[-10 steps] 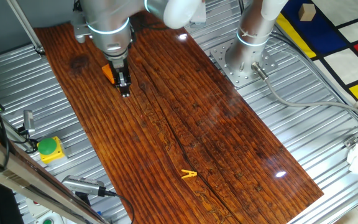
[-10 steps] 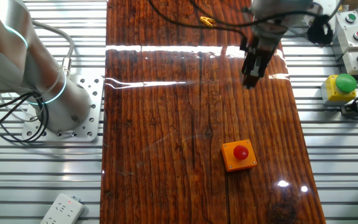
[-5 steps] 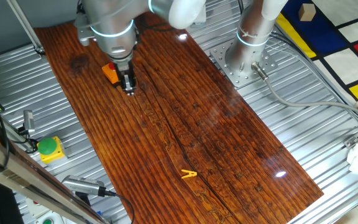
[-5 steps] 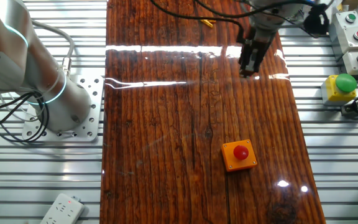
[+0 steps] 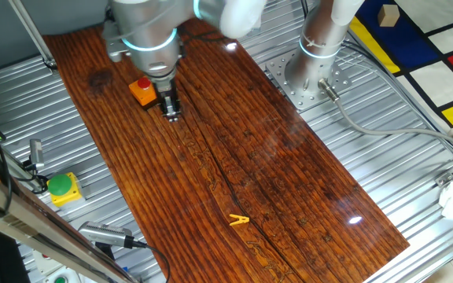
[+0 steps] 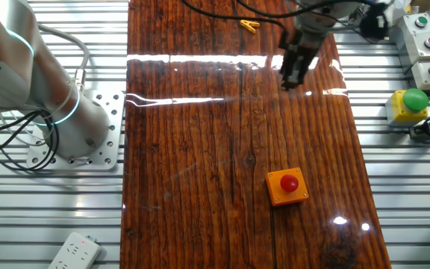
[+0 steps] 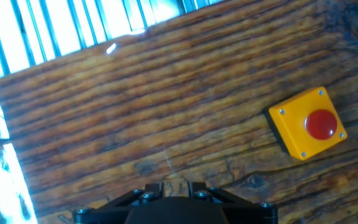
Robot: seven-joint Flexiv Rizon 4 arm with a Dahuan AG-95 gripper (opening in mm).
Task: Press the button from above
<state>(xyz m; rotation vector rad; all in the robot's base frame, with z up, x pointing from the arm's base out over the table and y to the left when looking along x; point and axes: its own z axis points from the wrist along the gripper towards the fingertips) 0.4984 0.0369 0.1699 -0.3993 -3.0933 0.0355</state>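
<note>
- Button: red cap on a small square orange box, sitting flat on the wood bench, toward one end and nearer one long edge. In the hand view it's off to the right, so you're not above it.
- Gripper hangs over the bench, well apart from the button. Jaws: nearly closed, with nothing between them.
- Handling, my read: rigid plastic box, light, probably loose on a glossy top, so it'll slide if you hit it off-centre.
- Nothing to grasp. Contact the centre of the red cap only, straight down; stay off the orange rim.
- Ignore the green button off the bench edge.
</note>
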